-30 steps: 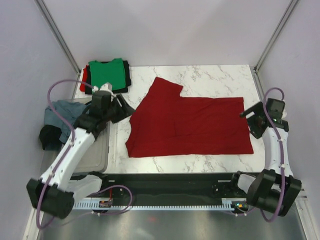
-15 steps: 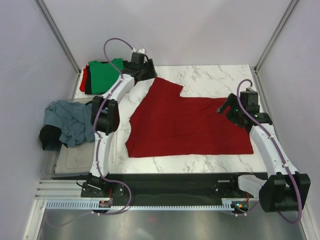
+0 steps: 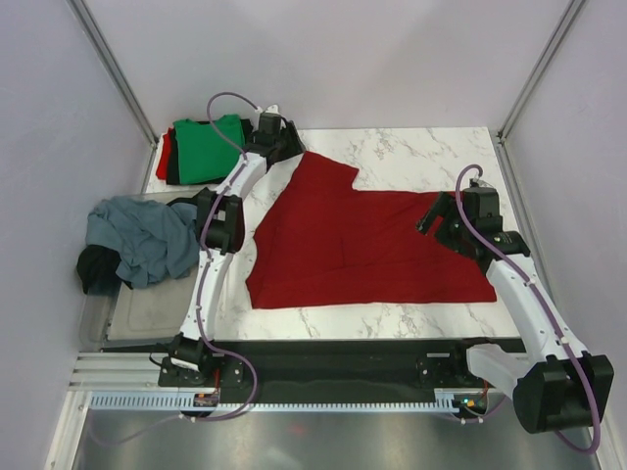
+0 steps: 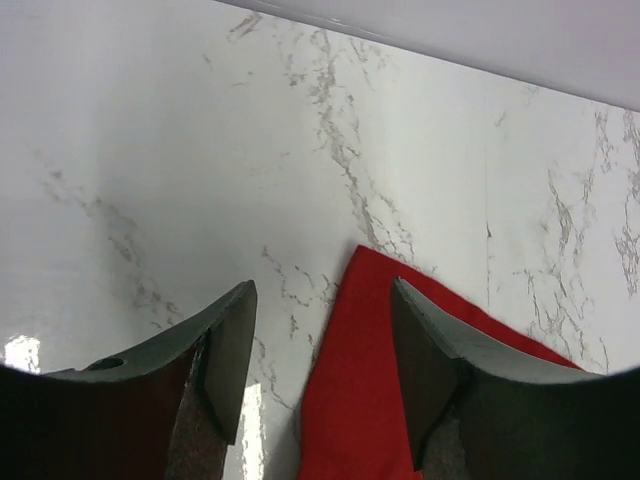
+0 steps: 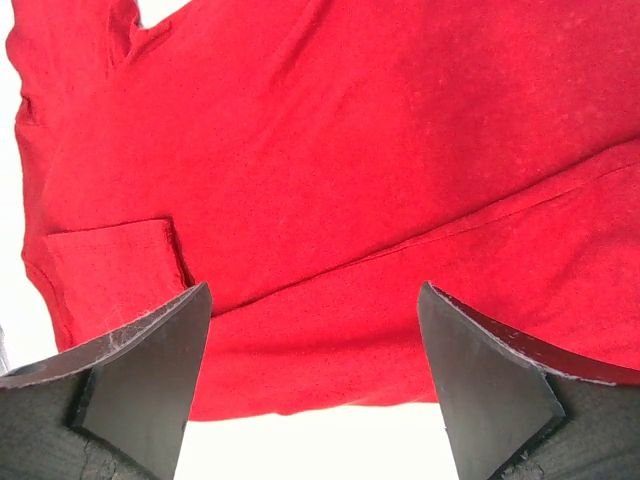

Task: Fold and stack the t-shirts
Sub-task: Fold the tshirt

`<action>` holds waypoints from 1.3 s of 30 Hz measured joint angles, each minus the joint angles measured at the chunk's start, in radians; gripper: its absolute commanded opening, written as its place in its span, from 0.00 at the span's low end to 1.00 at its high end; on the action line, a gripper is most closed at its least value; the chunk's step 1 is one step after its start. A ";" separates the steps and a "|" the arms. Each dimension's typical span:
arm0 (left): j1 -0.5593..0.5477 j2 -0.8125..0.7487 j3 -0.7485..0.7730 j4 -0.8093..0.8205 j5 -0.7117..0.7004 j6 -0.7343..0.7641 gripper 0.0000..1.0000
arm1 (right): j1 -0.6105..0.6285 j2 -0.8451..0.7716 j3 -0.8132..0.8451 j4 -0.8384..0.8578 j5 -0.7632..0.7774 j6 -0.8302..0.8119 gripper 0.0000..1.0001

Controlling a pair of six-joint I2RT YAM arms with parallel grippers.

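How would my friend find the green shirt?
Look at the white marble table, past the big dark red shirt spread in the middle, to the far left corner. The green shirt lies folded there, on top of a black shirt and a red one. Nothing else here is bright green.

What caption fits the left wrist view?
Open left gripper over a corner of the red shirt on the marble table.

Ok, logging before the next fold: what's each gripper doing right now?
Left gripper: open, holding nothing, over a corner of the dark red t-shirt.
Right gripper: open, holding nothing, above the same shirt.
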 measured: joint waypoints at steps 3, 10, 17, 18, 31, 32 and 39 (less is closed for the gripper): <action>0.013 0.004 0.000 -0.008 0.022 -0.039 0.62 | 0.000 0.003 0.000 0.005 -0.006 0.000 0.91; 0.011 0.020 0.012 -0.005 0.105 -0.105 0.59 | 0.000 0.003 0.000 0.006 -0.015 -0.005 0.92; -0.013 0.034 0.024 -0.005 0.159 -0.123 0.48 | 0.000 0.001 -0.001 0.005 -0.019 -0.013 0.92; -0.015 0.035 0.024 -0.007 0.164 -0.126 0.45 | 0.000 0.001 -0.001 0.005 -0.019 -0.015 0.92; -0.015 0.058 0.034 -0.012 0.214 -0.164 0.02 | 0.000 0.005 -0.026 0.005 -0.009 -0.034 0.92; -0.016 0.058 0.034 -0.012 0.217 -0.164 0.02 | 0.000 0.011 -0.026 0.006 -0.005 -0.034 0.92; -0.014 -0.040 -0.110 -0.013 0.230 -0.161 0.02 | -0.012 0.175 0.056 -0.002 0.031 -0.032 0.91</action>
